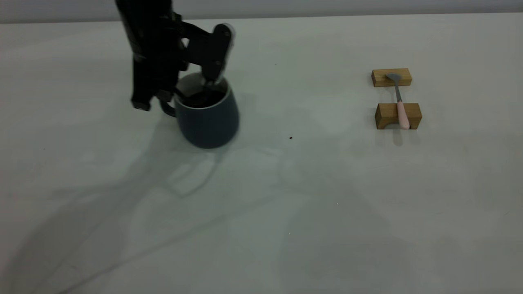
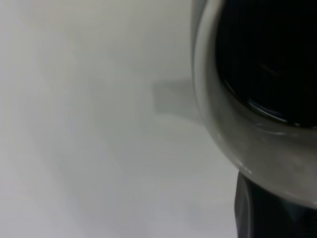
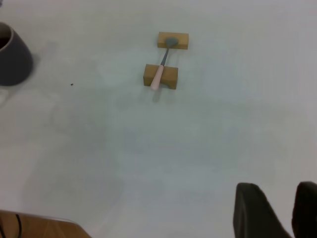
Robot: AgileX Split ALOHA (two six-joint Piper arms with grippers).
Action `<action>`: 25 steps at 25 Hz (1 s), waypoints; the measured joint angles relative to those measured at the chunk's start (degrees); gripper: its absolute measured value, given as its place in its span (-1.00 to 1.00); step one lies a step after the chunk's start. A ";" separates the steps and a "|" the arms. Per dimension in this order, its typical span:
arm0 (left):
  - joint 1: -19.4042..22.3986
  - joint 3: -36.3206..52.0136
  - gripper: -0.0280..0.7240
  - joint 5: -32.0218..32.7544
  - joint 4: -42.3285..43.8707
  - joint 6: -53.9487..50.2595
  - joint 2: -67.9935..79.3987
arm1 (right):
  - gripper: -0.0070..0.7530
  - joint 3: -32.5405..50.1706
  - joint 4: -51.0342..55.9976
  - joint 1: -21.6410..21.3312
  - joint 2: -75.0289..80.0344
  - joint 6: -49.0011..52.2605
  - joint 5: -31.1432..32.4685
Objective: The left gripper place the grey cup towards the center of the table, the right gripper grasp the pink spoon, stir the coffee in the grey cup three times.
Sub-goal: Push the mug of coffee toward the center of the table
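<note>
Status: first step under way, nothing finished.

Near field: the near half of the worktop [image 1: 261, 228] carries only shadows. You have no task item here.

Right end effector [image 3: 277, 210]: it hangs high over the near right part of the worktop, well apart from everything. The right wrist view shows only the two dark finger tips with a narrow gap between them and nothing in that gap. It is not in the exterior view. Judge it idle.

Mid field, right: the pink spoon [image 1: 402, 112] lies across two wooden blocks [image 1: 398, 116], handle on the nearer block and pointing near, bowl resting on the farther block. It is untouched, so the grasp remains to be done.

Mid to far field, left: the grey cup [image 1: 208, 118] sits left of centre, with the coffee [image 1: 202, 97] dark inside it. The left end effector [image 1: 192, 92] comes down from above and is at the cup. One finger [image 1: 212, 61] reaches over the rim at the far side, and the other is down at the handle side. You cannot confirm from these views that the grip is firm, but it reads as clamped on the cup wall. Whether the cup base touches the worktop is unclear.

Left to do: bring the cup rightward to centre, release it, pick up the spoon, stir three times.
</note>
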 joint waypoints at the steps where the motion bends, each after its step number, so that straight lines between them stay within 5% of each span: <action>1: -0.72 0.00 -0.37 -0.21 0.06 -0.59 0.02 | -0.36 0.00 0.00 0.00 0.00 0.00 0.00; 20: -5.52 0.00 -0.37 -4.89 -0.83 -3.52 0.13 | -0.36 0.00 0.00 0.00 0.00 0.00 0.00; 25: -5.52 0.00 -0.15 -5.63 -1.11 -3.78 0.13 | -0.36 0.00 0.00 0.00 0.00 0.00 0.00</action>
